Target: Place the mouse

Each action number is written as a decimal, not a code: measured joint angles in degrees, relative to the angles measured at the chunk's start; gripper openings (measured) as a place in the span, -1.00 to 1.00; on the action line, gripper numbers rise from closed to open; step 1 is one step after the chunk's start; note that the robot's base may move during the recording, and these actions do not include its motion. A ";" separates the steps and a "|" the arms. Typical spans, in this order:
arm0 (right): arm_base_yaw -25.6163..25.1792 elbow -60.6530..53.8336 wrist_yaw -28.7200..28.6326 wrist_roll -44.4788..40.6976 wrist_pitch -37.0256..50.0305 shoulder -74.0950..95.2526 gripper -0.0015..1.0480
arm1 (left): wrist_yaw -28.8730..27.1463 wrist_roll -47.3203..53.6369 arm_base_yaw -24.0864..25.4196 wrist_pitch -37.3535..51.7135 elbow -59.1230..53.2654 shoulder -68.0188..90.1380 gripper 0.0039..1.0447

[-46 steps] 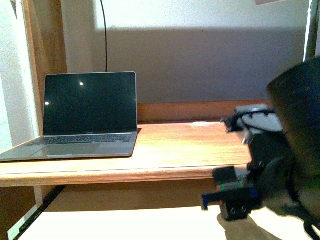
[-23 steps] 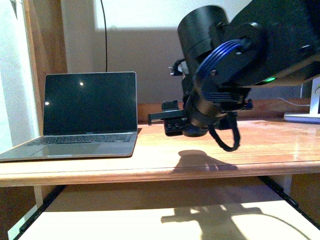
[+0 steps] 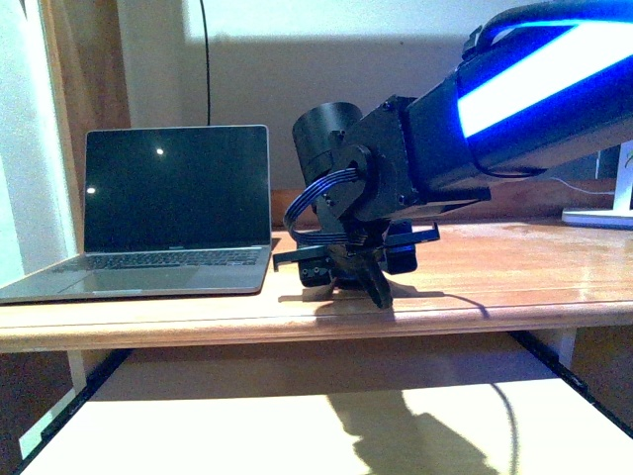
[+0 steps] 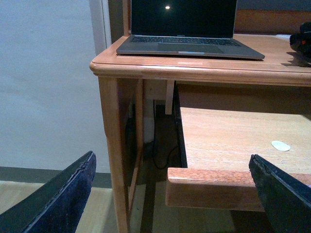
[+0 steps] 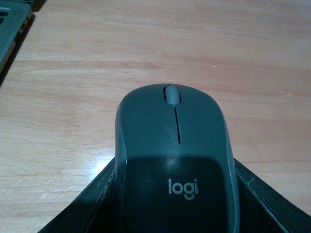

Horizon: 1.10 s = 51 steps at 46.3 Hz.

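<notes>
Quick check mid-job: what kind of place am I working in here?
Probably a home or office computer workstation: an open laptop sits on a wooden desk with a pull-out shelf below, and there is a mouse.

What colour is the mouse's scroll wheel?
Scroll wheel: light grey, on a dark grey mouse; best in right wrist view.

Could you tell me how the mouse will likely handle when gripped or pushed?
The mouse looks rigid, so it should keep shape in the right gripper. Its smooth domed shell may slip. Low and wide, it likely slides on the desk rather than tipping.
</notes>
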 joint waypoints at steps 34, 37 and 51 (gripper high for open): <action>-3.52 -27.76 -16.33 4.96 29.11 -19.85 0.86 | 0.00 0.00 0.00 0.00 0.00 0.00 0.86; -5.77 -34.73 -20.59 5.07 33.99 -25.81 0.86 | -0.02 0.00 0.00 0.00 0.00 0.00 0.86; -18.97 -75.38 -49.79 1.68 53.11 -47.15 0.86 | 0.00 0.00 0.00 0.00 0.00 0.00 0.86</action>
